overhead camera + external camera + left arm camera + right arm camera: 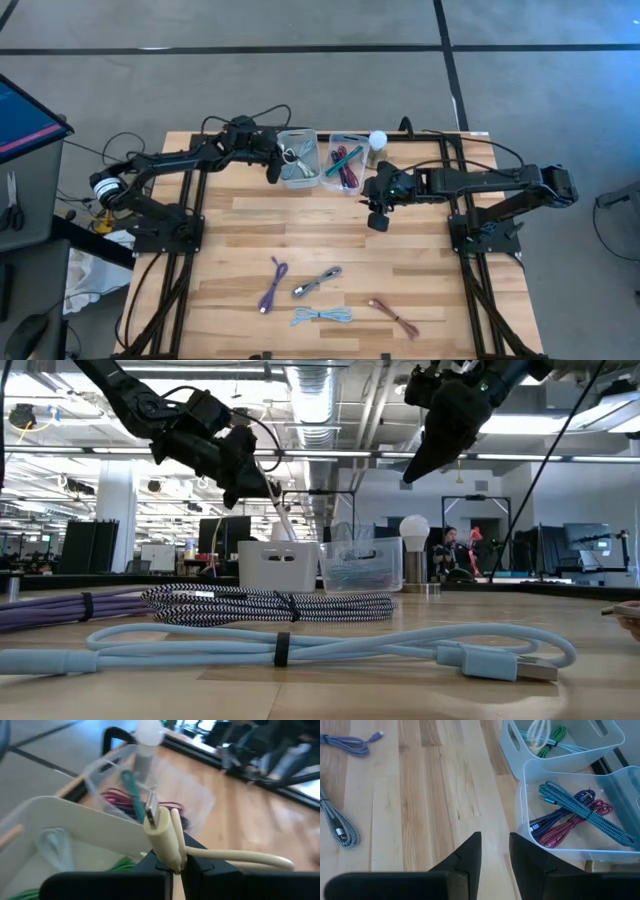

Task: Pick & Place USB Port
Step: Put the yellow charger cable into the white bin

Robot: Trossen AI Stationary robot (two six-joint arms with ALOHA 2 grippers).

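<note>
While the left gripper (pixel 172 865) is clamped shut on a cream USB cable (pixel 165 837) just behind its plug, it hangs over the white bin (pixel 298 158) at the table's far edge, the metal connector sticking up past the fingertips and the cord trailing off to one side. Such a cable looks light and limp; only the moulded plug is stiff, so the hold near that end seems the sound one, the smooth jacket being likely to slip if pinched mid-length. Beside the white bin stands a clear bin (pixel 345 162) holding teal, red and blue cables. The right gripper (pixel 495 851) hovers above bare wood just in front of the clear bin, its jaws slightly parted and holding nothing. Four bundled cables remain on the near half of the table, well apart from both claws: purple cable (pixel 272 285), black-and-white braided cable (pixel 316 282), light blue cable (pixel 320 316) and reddish cable (pixel 394 316).
</note>
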